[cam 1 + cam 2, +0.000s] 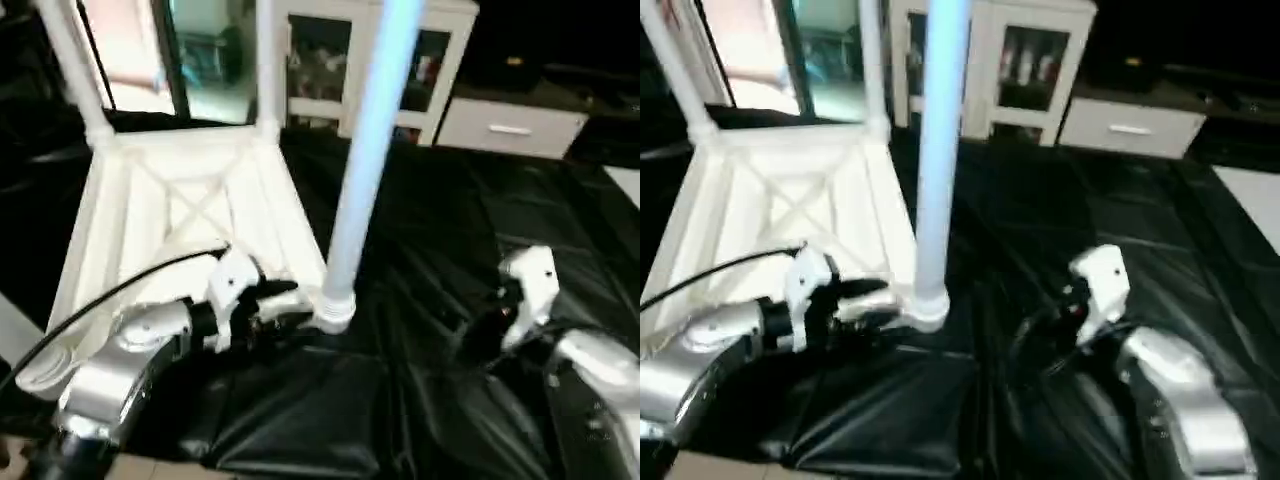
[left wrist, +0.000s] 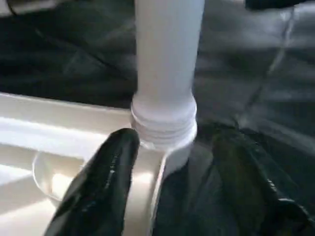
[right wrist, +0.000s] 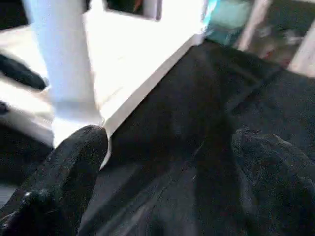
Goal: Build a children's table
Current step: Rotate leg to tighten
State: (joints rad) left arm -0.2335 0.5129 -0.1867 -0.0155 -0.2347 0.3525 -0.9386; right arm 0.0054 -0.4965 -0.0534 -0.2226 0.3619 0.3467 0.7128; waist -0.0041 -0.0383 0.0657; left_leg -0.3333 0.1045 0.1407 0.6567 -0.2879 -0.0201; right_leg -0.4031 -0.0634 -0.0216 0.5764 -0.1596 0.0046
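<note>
The white plastic square children's table top (image 1: 180, 215) lies upside down on the big work table with black sheeting (image 1: 470, 250), X-ribbed underside facing up. Four long white tube legs stand upright in its corner sockets: two at the far corners (image 1: 72, 70) (image 1: 266, 60), two at the near corners. The near left leg runs out of view.

The left silver forearm (image 1: 120, 370) reaches in low from the near left, roughly level, a black cable arching over it. The left gripper (image 1: 300, 305) points sideways at the base of the near right leg. In the left wrist view its black fingers (image 2: 98, 187) sit apart on either side of the leg's ribbed collar, moderately spread, one finger over the socket rim; no visible pinch on the leg.

The right silver forearm (image 1: 600, 380) comes in from the near right, bent upward at the wrist. The right gripper (image 1: 480, 335) hangs over the black sheeting, well apart from the table top, fingers (image 3: 69, 177) spread wide, holding nothing.

White cabinets with glass doors (image 1: 400, 70) stand behind the work table.
</note>
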